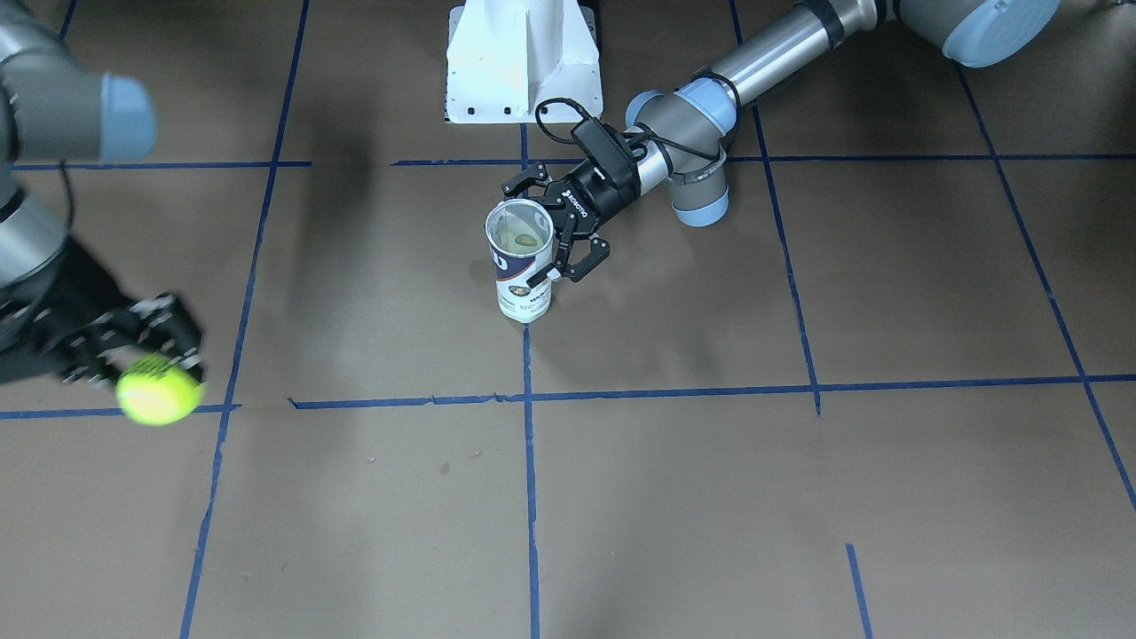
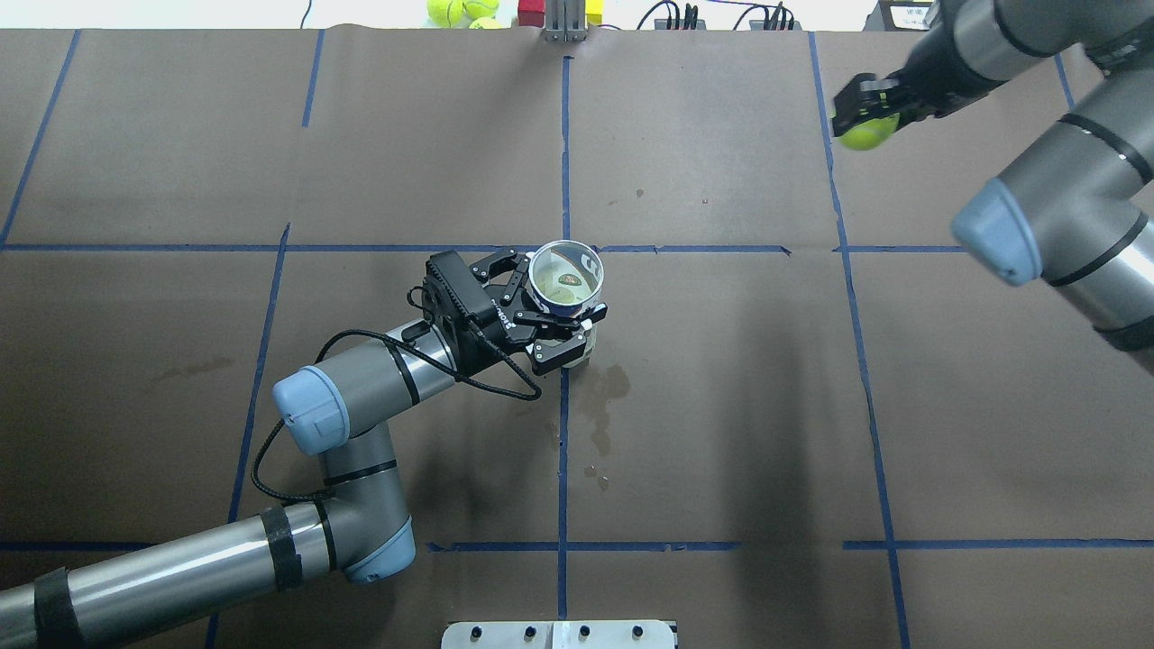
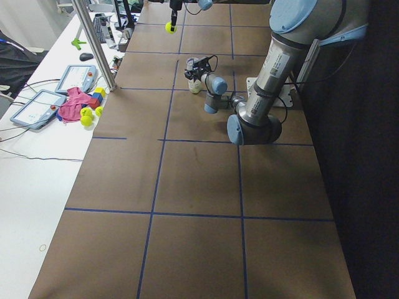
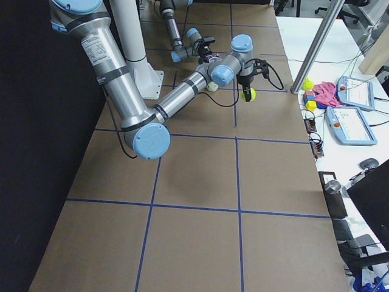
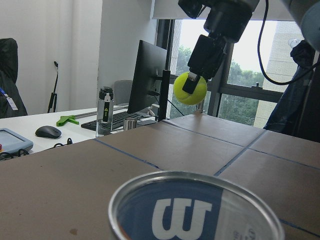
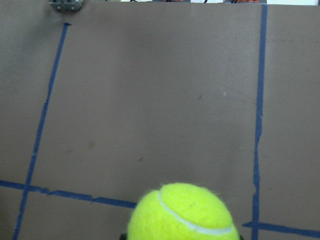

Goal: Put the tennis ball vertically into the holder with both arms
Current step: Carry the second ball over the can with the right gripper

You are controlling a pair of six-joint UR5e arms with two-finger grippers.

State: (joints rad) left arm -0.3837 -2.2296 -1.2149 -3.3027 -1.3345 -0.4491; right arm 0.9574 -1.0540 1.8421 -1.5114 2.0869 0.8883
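1 yellow-green tennis ball (image 1: 160, 390) is hanging in the air over the far right part of the table (image 2: 721, 433), well apart from the holder. The right gripper (image 2: 867, 117) is pointing downward and clenching the ball between its black fingers. The holder (image 1: 522, 275), a clear can with a white and navy label, is standing upright near the middle of the table. It is sitting right by a crossing of 2 blue tape lines (image 2: 563, 451), with its open mouth facing up. The left gripper (image 2: 557, 290) is reaching in from the near left and grasping the holder just under its rim, 1 finger lying on each side of the wall. In the left wrist view the rim is sitting close below the camera, and the ball is showing high beyond it. Something pale is showing down inside the can, but I cannot tell what it is. A white pedestal (image 1: 524, 62) is standing at the near edge, in line with the holder. A dark stain (image 2: 599, 397) is marking the paper on the near side of the can. A few spare balls (image 2: 462, 11) are lying past the far edge.
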